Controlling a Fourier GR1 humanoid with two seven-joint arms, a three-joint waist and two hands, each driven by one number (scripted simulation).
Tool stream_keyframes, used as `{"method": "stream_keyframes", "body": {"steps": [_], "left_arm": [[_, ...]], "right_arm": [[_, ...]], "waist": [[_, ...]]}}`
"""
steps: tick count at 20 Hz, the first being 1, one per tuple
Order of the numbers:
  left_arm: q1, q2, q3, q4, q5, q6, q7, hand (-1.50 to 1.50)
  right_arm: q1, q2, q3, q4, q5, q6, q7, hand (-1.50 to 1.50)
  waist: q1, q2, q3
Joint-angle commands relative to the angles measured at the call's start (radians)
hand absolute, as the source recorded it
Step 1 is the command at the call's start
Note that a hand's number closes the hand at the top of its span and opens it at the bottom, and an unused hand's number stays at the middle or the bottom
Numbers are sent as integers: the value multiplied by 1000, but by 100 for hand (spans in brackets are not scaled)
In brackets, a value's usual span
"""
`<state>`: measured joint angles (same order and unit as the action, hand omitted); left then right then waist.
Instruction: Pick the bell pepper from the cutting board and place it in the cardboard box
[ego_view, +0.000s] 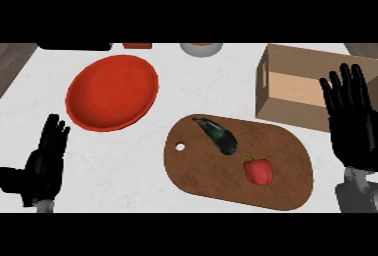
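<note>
Red and glossy, the bell pepper (258, 171) lies on the right part of a brown wooden cutting board (214, 175), its green stem pointing toward the far side. The board sits at the near centre of a pale, marbled worktop (118, 160) and has a small round hole near its left edge. A dark aubergine (217, 135) lies on the far part of the same board, just beyond and to the left of the pepper, apart from it.

The cardboard box (295, 87) stands on the far right of the worktop, open at the top, its near left corner close to the board's far right edge. The right robot hand (353, 120) hovers in front of the box's right part, fingers straight and spread, pointing away; it hides part of the box and holds nothing. It is to the right of the pepper and apart from it.

The left robot hand (44, 160) rests at the near left edge of the view, fingers straight and held close together, holding nothing, well apart from the board.

A large red plate (112, 92) lies on the far left of the worktop, between the left robot hand and the board's far side. At the far edge, a grey bowl (201, 48) shows only in part, with a small brown object (137, 45) and a black object (74, 46) to its left, both cut off.
</note>
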<state>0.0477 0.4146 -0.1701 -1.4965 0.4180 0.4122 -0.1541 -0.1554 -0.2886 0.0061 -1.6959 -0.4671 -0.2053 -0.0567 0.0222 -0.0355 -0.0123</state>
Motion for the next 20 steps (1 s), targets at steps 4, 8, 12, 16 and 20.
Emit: {"method": "stream_keyframes", "body": {"steps": [4,8,12,16,20], "left_arm": [[-92,149,-67,-56,-129,-108,-25,0],[-140,205,-123,-78,-175,-184,-18,0],[-205,228,-132,-77,-167,-269,2,0],[-238,184,-177,-96,-205,-244,55,0],[-242,185,-146,-44,-191,-304,-4,0]], "right_arm": [[-86,-252,23,-245,194,40,61,-150],[-68,-522,32,-260,432,123,112,-150],[17,-570,31,-388,509,156,77,-150],[100,-610,103,-433,712,164,-21,-150],[89,-697,100,-510,777,250,79,-150]], "waist": [[-82,12,7],[-135,12,2],[-77,27,11],[-53,30,13],[-35,33,11]]}}
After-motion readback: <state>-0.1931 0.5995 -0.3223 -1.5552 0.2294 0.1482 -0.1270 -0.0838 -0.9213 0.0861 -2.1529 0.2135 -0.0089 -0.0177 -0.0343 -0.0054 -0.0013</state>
